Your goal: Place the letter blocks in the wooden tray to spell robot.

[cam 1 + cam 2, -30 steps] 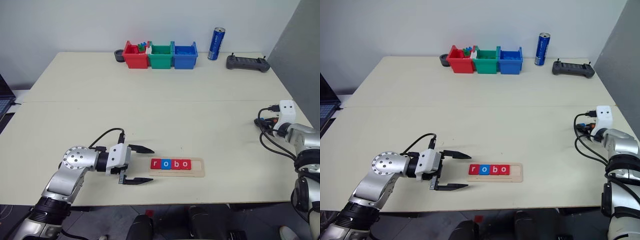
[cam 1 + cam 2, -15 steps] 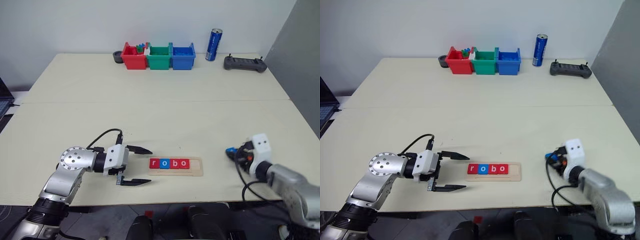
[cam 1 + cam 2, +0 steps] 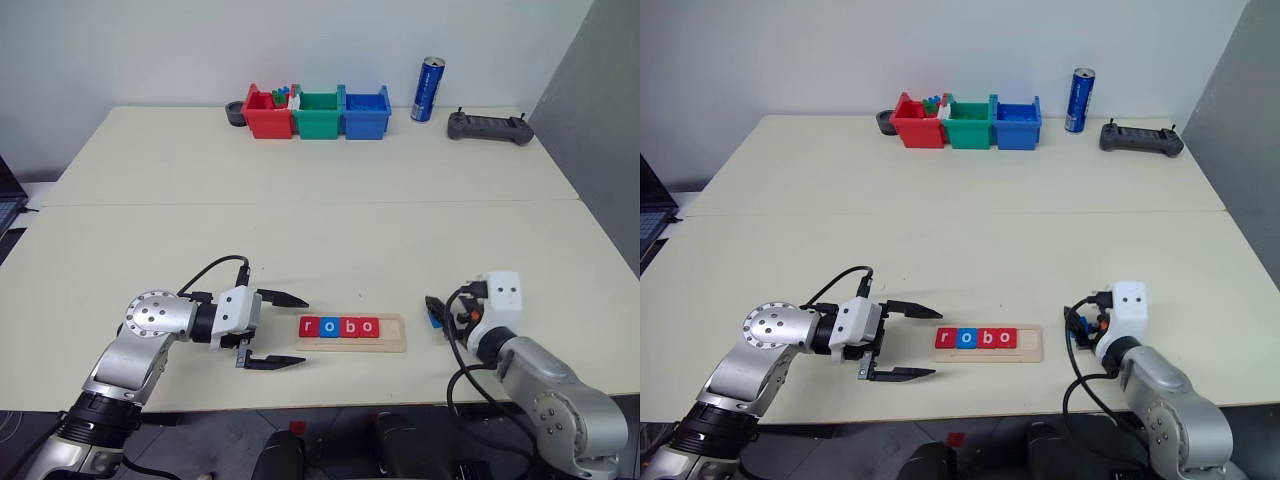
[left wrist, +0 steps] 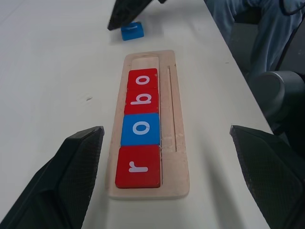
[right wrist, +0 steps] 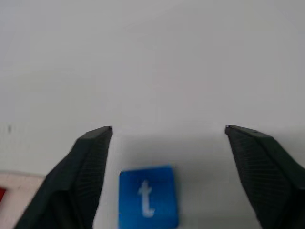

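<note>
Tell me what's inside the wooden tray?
The wooden tray holds four letter tiles spelling r, o, b, o. The end slot is bare wood. The wood under the tiles is covered.

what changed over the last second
The right gripper swung in from the table's right edge toward the wooden tray, and now stands open over the blue t block on the table. The left gripper and the r, o, b, o blocks stayed put.
</note>
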`<state>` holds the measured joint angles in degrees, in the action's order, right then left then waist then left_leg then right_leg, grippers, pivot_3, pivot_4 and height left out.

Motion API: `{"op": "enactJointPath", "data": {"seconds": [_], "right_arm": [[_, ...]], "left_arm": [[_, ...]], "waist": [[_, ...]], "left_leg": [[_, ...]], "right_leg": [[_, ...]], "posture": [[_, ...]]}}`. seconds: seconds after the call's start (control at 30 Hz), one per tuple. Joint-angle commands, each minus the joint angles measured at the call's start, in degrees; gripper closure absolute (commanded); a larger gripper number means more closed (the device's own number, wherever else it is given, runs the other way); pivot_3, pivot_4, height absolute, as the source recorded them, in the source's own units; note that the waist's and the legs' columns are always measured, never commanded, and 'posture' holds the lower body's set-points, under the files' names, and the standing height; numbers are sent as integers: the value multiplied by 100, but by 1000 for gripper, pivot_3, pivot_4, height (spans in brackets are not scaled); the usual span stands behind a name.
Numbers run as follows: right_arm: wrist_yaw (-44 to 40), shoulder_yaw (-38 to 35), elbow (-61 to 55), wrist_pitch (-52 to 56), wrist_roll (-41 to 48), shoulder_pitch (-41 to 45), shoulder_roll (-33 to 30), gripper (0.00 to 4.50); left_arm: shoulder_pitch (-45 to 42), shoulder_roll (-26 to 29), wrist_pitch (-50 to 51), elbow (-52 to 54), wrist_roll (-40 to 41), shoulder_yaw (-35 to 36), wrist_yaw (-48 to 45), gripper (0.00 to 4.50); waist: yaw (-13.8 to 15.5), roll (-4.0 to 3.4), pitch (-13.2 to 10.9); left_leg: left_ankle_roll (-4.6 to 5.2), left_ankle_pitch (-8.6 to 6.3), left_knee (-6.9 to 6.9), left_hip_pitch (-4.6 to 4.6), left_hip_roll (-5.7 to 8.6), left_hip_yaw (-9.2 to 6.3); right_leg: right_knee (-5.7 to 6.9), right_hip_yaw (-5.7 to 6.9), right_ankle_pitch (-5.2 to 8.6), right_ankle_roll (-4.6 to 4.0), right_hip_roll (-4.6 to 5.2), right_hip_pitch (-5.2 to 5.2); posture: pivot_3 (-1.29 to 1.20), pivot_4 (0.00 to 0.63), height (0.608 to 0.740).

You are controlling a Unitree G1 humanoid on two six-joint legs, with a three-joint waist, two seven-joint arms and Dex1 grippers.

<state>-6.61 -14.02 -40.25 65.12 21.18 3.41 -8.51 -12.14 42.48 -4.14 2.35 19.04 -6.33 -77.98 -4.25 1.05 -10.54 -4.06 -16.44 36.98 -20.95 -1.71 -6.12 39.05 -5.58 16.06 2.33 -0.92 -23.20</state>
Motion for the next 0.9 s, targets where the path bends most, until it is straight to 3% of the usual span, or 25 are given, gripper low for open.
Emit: {"op": "enactJointPath", "data": {"seconds": [0.03, 0.2, 0.4, 0.57, 0.9], "right_arm": [[-345, -276, -122, -51, 378, 428, -302, 20], [-2331, 241, 392, -644, 676, 391, -2265, 20], [-4417, 1116, 1439, -2938, -150, -99, -4249, 20], [-5214, 1586, 2387, -3720, -382, 302, -4599, 20], [-6096, 2383, 3446, -4400, -829, 1293, -4502, 20]], "left_arm": [[-82, 2, -21, 154, 43, 67, 49, 0], [-86, -2, 44, 242, 42, 43, 105, 0], [-105, 15, 162, 374, 42, 24, 165, 0], [-136, -5, 198, 394, 35, -1, 181, 0], [-119, -16, -48, 107, -14, 16, 82, 0]], "waist": [[-1, -2, -1], [13, -2, -4], [74, 2, -7], [57, 4, -8], [92, 4, -10]], "left_leg": [[0, 0, -1, 0, 0, 0], [2, -1, -2, -3, 4, 2], [7, -4, 0, -5, 5, 6], [7, -3, 5, 1, 3, 10], [6, -3, 6, -1, 4, 8]], "right_leg": [[-1, 0, -6, -12, 0, 0], [-9, 1, -6, -11, 3, 1], [-12, 1, 9, 13, 4, 1], [-7, -5, 8, 13, 2, 2], [-7, -2, -9, -16, 4, 3]], "posture": [[0, 150, 740], [0, 150, 740], [0, 150, 740], [0, 150, 740], [0, 150, 740]]}}
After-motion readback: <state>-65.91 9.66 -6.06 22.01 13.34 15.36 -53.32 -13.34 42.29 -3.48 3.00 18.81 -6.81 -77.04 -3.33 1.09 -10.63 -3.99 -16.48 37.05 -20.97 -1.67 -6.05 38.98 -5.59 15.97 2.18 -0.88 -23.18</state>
